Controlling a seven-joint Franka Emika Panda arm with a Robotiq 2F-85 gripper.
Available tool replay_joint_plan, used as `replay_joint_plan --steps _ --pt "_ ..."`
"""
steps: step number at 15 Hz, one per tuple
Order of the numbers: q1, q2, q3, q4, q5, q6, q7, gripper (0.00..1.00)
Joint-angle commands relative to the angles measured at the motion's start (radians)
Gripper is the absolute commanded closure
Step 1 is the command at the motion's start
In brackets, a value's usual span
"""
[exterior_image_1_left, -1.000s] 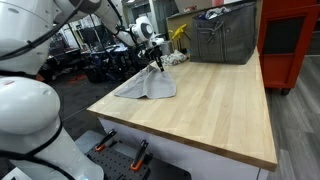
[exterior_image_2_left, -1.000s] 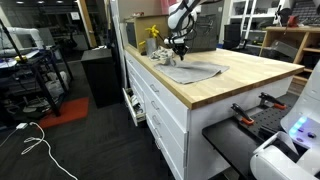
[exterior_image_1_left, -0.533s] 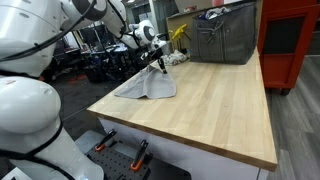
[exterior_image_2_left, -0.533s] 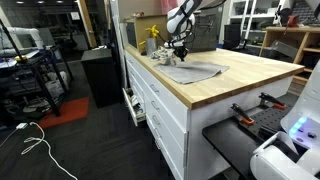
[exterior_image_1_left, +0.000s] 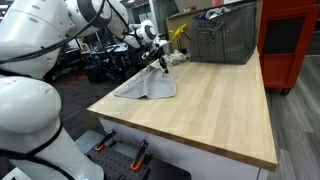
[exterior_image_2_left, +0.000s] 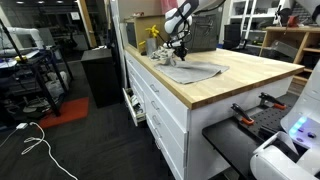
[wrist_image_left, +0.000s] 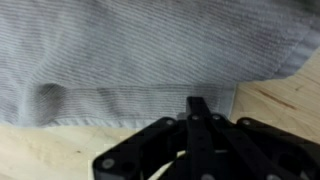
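Observation:
A grey-blue cloth lies crumpled on the wooden tabletop near its far corner; it also shows as the cloth from the opposite side. My gripper points down at the cloth's far edge, where the fabric rises in a peak toward the fingertips. In the wrist view the gripper has its black jaws pressed together right on the cloth's hem, with the striped cloth spreading beyond it. The jaws look shut on that hem.
A yellow object and small items stand at the table's far end next to a grey metal bin. A red cabinet stands beside the table. The table edge with drawers drops to the floor.

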Motion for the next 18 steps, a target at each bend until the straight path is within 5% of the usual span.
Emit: replay_joint_plan --steps 1,18 --pt "-0.017 0.146 -0.019 0.166 0.006 -0.089 0.021 1.00" --pt "-0.076 0.444 -0.103 0.620 -0.012 -0.415 0.046 1.00"
